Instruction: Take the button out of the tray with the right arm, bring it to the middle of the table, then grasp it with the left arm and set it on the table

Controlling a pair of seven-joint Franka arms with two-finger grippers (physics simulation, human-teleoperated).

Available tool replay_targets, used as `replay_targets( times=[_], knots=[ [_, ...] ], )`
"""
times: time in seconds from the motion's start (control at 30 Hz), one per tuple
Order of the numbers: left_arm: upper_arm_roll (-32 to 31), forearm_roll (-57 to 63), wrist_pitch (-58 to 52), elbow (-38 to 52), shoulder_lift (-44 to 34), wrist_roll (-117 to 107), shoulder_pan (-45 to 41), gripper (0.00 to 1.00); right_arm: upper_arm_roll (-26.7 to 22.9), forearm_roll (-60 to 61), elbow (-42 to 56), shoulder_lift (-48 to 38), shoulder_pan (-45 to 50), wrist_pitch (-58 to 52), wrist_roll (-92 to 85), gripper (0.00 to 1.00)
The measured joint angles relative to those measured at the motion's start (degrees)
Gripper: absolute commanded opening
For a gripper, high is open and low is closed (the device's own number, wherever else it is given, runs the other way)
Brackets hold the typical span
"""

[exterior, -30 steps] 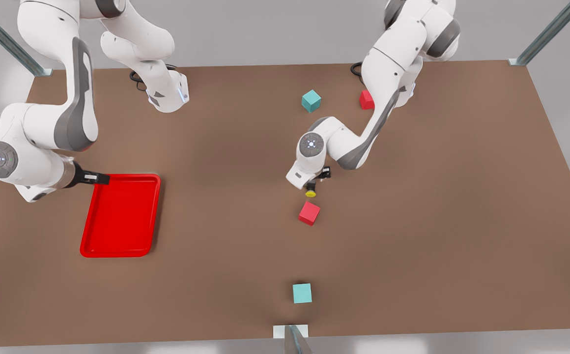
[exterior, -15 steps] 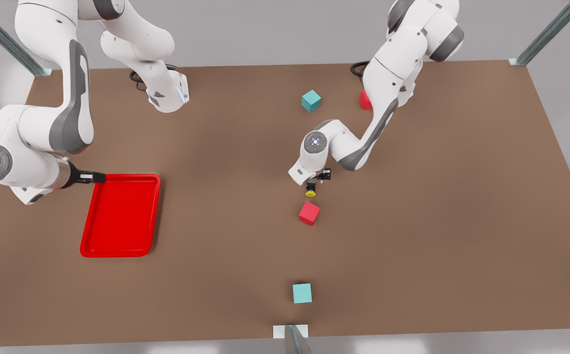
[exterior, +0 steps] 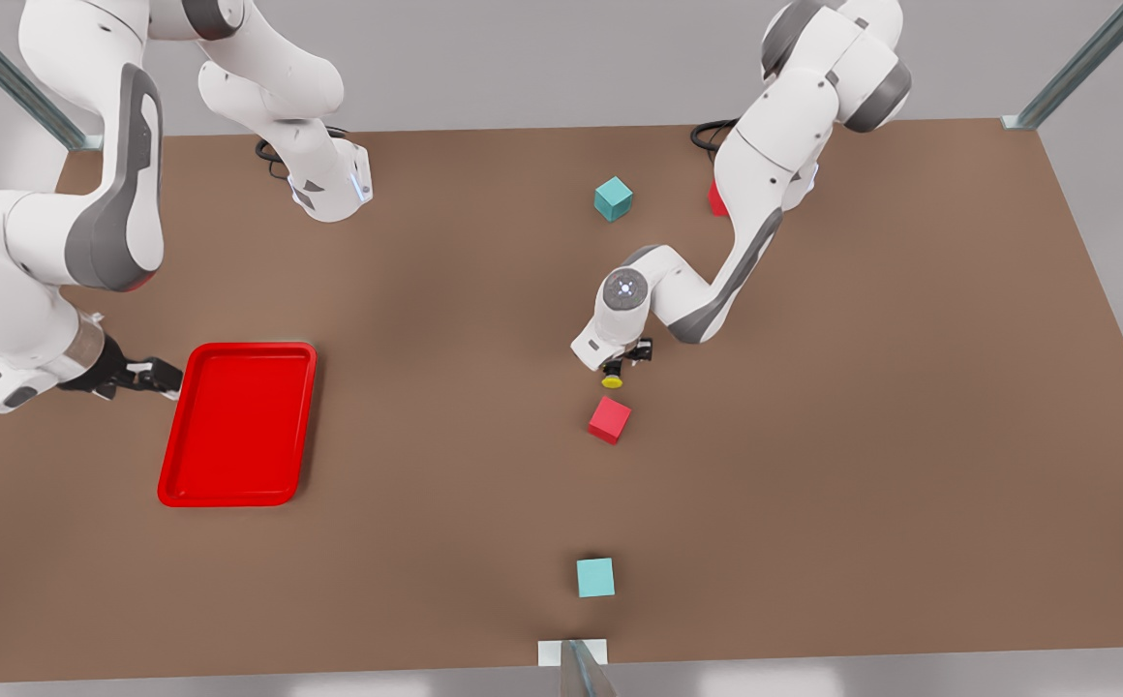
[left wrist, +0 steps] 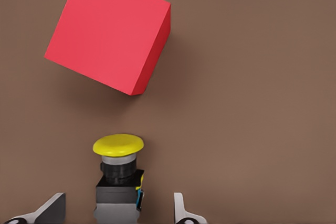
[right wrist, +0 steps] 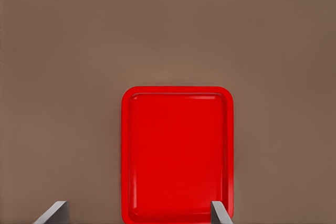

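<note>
The right gripper (exterior: 157,373) has backed off the tray (exterior: 238,423) (jaws spread); the left gripper (exterior: 620,360), open, is coming down around the button (exterior: 612,379) above a red cube (exterior: 609,419).

Brown table (exterior: 813,484): red tray (exterior: 238,424), button (exterior: 612,379), four cubes.

On the table (exterior: 910,436) there are two red cubes: one (exterior: 609,419) just beyond the left gripper (exterior: 620,360), one (exterior: 715,198) mostly hidden behind that arm. Two teal cubes: one (exterior: 613,198) back past the gripper's arm, one (exterior: 595,577) well beyond it. One button (exterior: 612,379), between its spread fingers. One tray (exterior: 237,424), ahead of the right gripper (exterior: 150,376), fingers apart.
</note>
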Motion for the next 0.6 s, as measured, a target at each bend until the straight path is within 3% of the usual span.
replay_targets(
  times=[0.27,0.33,0.37,0.4,0.6],
  knots=[
    [0.0,0.1,2.0,0.1,2.2,0.0,0.5,1.00,0.0,0.3,-0.1,0.2,-0.5,1.5,-1.0,1.00],
    [0.0,0.2,2.4,0.1,2.1,0.0,0.6,0.89,0.0,0.4,-0.1,0.2,-0.5,1.7,-1.2,1.00],
    [0.0,0.2,2.6,0.1,2.1,0.0,0.6,0.73,0.0,0.4,-0.1,0.2,-0.6,1.8,-1.2,1.00],
    [0.0,0.2,2.7,0.1,2.1,0.0,0.7,0.67,0.0,0.4,-0.1,0.2,-0.5,1.8,-1.3,1.00],
    [0.0,0.3,2.9,0.0,1.9,-0.1,1.2,0.46,0.0,0.4,-0.1,0.3,-0.5,2.0,-1.6,1.00]
  ],
)
